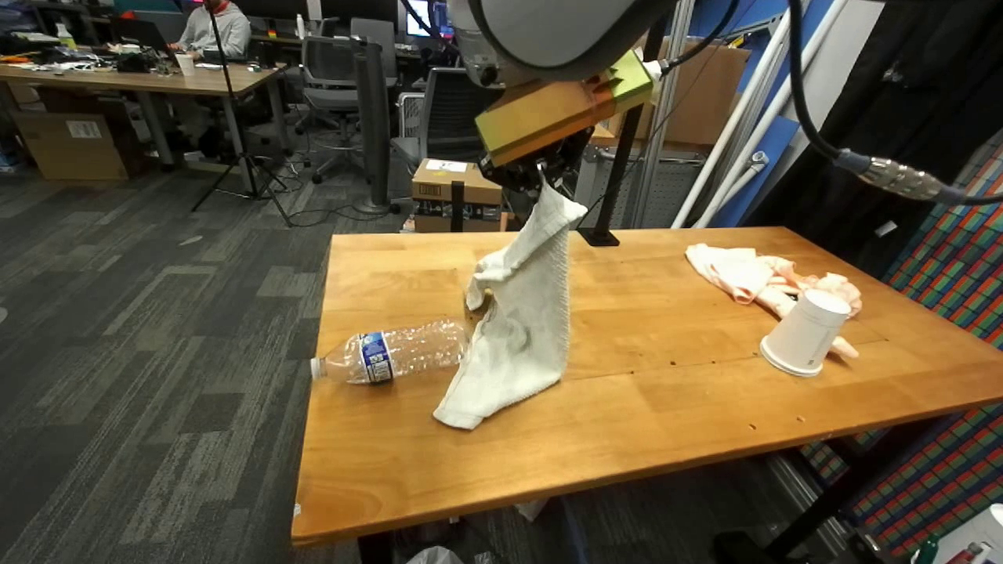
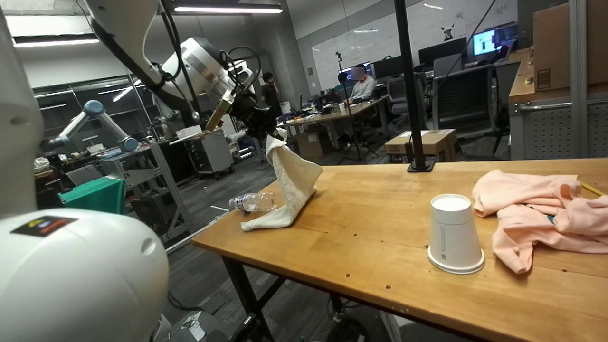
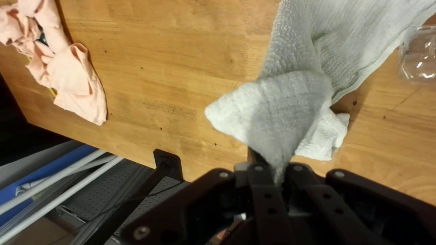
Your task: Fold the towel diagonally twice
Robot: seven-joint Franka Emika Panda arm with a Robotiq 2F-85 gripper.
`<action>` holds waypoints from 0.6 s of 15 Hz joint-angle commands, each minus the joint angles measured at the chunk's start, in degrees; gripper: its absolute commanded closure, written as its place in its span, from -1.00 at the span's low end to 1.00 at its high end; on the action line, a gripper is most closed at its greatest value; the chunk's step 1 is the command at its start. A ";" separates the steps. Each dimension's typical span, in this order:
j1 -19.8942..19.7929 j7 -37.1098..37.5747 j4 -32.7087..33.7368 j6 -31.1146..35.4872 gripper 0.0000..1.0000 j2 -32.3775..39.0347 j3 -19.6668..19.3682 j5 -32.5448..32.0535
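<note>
The white towel (image 1: 526, 313) hangs from my gripper (image 1: 542, 171) above the wooden table (image 1: 674, 423). Its lower end rests on the tabletop. In an exterior view the towel (image 2: 295, 183) hangs under the gripper (image 2: 274, 135), with its bottom part spread toward the table's front edge. In the wrist view the gripper (image 3: 278, 172) is shut on a pinched part of the towel (image 3: 289, 102). One flap hangs out to the left there, and the rest lies below. The part between the fingers is mostly hidden.
A clear plastic bottle (image 1: 419, 348) lies on its side by the towel; its end (image 3: 420, 56) shows in the wrist view. An upside-down white cup (image 2: 454, 232) stands near a crumpled pink cloth (image 2: 546, 204). A black post (image 1: 599, 235) stands at the table's edge.
</note>
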 commanded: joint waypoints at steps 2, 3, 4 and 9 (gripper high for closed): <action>0.83 0.58 1.18 -5.31 0.96 -0.01 3.47 -2.51; 0.87 0.53 1.54 -5.67 0.96 0.27 4.06 -1.85; 0.86 0.94 1.73 -5.70 0.96 0.54 4.47 -1.35; 0.21 0.79 1.85 -2.14 0.96 0.13 6.48 9.89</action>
